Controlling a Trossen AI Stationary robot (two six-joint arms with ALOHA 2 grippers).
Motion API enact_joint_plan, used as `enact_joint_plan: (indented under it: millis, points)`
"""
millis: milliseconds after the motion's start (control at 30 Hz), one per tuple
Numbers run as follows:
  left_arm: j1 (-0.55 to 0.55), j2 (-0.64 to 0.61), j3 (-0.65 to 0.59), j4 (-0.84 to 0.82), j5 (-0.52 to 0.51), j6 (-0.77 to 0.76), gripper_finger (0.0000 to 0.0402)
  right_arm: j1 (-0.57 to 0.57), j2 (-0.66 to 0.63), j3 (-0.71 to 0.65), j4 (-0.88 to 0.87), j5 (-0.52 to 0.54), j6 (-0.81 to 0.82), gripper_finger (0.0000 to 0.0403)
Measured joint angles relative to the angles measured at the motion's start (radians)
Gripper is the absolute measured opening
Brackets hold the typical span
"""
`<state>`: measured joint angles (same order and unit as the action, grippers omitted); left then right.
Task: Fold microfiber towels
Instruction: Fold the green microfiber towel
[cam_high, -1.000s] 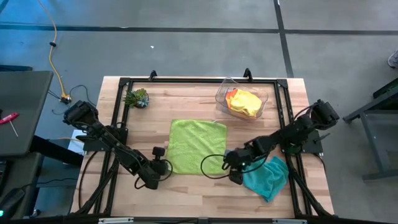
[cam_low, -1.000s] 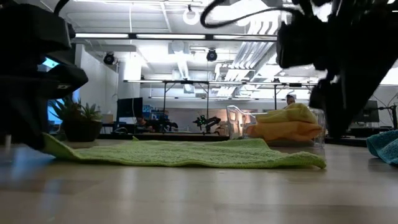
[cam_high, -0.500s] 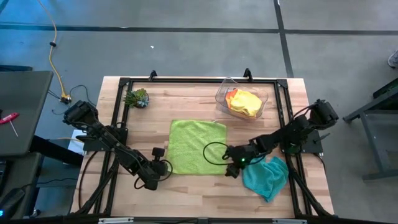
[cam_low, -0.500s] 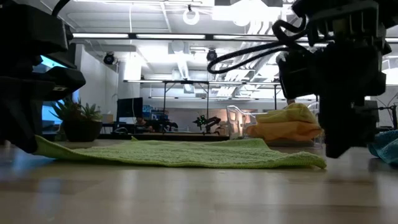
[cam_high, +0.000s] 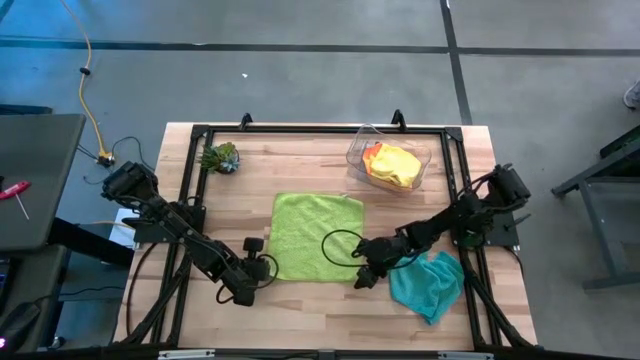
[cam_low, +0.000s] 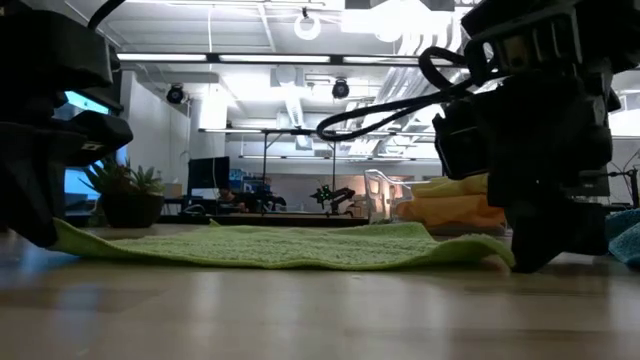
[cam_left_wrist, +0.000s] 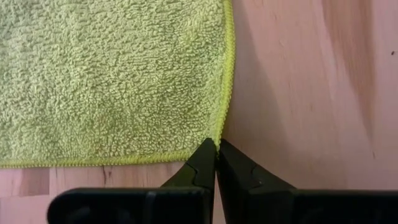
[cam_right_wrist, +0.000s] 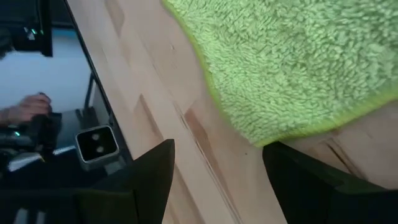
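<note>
Your left claw (cam_left_wrist: 216, 163) is pressed together on the near-left corner of the lime green towel (cam_high: 316, 235), which lies flat mid-worktop, while your right claw (cam_right_wrist: 214, 180) stands spread over the near-right corner with nothing pinched yet. If it closes slightly off the hem it could grab only air or scrape the worktop (cam_high: 300, 305), and a lift on one corner alone would likely drag the cloth askew. You have bare wood ahead toward the clear bin (cam_high: 390, 160); the teal towel (cam_high: 430, 285) lies just beside the right claw, so keep it from snagging.
</note>
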<state>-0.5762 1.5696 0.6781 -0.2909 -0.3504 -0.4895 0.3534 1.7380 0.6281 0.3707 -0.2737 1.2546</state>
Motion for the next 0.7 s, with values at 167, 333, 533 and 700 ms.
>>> enact_joint_plan:
  millis: [167, 333, 533, 700]
  points:
    - [0.0, 0.0, 0.0, 0.001, 0.0, -0.006, 0.0, 0.007, 0.001, 0.002, -0.023, 0.029, 0.002, 0.024]
    - [0.0, 0.0, 0.0, 0.0, 0.003, -0.006, 0.0, 0.011, 0.001, 0.001, -0.023, 0.082, 0.022, 0.022]
    - [0.0, 0.0, 0.0, 0.0, 0.003, -0.008, 0.0, 0.005, 0.004, 0.0, -0.008, 0.143, 0.032, 0.016]
    - [0.0, 0.0, 0.0, 0.0, 0.003, -0.009, 0.0, 0.002, 0.004, 0.0, -0.032, 0.203, 0.075, 0.0083]
